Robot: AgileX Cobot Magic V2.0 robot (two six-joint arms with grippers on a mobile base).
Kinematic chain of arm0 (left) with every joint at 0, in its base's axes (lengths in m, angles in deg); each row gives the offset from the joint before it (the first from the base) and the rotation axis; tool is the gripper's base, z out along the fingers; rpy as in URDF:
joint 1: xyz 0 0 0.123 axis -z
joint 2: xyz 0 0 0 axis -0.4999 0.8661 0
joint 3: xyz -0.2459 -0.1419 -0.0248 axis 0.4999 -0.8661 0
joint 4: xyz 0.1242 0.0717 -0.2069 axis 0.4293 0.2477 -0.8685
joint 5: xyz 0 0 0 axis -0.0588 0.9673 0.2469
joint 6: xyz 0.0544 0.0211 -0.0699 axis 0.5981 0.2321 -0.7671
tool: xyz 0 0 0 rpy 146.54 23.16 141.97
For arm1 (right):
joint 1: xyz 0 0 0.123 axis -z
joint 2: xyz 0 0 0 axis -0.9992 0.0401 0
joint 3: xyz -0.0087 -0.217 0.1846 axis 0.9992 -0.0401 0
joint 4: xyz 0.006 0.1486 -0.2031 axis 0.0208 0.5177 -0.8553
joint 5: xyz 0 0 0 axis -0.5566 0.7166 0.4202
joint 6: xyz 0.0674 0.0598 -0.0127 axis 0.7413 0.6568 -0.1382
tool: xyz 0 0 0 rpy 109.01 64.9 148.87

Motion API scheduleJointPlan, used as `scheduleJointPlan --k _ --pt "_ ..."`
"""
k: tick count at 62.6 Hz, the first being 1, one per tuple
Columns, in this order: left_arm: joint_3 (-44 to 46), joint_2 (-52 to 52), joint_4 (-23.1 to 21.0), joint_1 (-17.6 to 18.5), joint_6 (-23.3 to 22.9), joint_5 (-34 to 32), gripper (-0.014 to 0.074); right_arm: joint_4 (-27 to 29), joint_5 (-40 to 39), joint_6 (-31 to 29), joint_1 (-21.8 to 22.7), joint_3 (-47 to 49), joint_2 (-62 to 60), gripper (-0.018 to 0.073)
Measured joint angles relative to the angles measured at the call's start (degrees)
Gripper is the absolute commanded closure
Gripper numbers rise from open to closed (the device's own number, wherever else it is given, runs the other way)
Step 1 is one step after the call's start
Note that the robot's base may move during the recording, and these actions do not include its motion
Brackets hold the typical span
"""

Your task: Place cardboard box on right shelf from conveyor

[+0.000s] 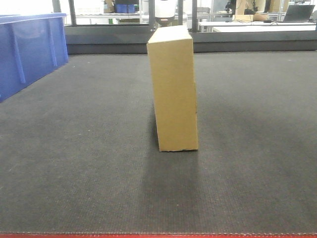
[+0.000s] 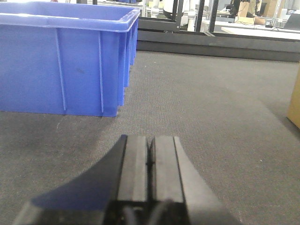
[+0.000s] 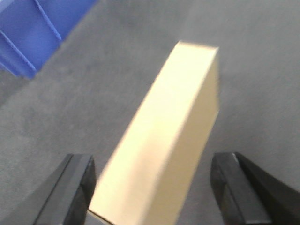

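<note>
Blue bin (image 2: 65,61): on the conveyor (image 1: 74,173), far left
Left gripper (image 2: 150,143): jaws pressed together, empty; box well to its right
Cardboard box (image 1: 173,89): upright mid-conveyor; long axis runs away from the robot
Right gripper (image 3: 152,185): jaws spread wide, not yet around the box; seemingly not touching, the view is blurred; nearer arm

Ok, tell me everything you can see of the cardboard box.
The cardboard box is plain tan, smooth, unmarked and closed. It stands upright on a narrow side on the dark conveyor, slim face toward the front camera. The right gripper is open but still clear of it.
</note>
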Motion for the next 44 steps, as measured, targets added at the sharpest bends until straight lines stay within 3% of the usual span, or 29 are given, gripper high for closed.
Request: scheduleJointPlan --k 15,28,44 --pt "0.00 0.00 0.00 0.00 0.00 0.00 0.0715 -7.53 13.97 12.12 -4.27 17.22 15.56 -0.0045" --pt "0.00 0.00 0.00 0.00 0.00 0.00 0.0715 -10.84 21.48 14.28 -5.41 25.90 23.52 -0.0045" --pt "0.00 0.00 0.00 0.00 0.00 0.00 0.0715 -14.35 23.96 17.47 -5.41 27.26 26.82 -0.0045"
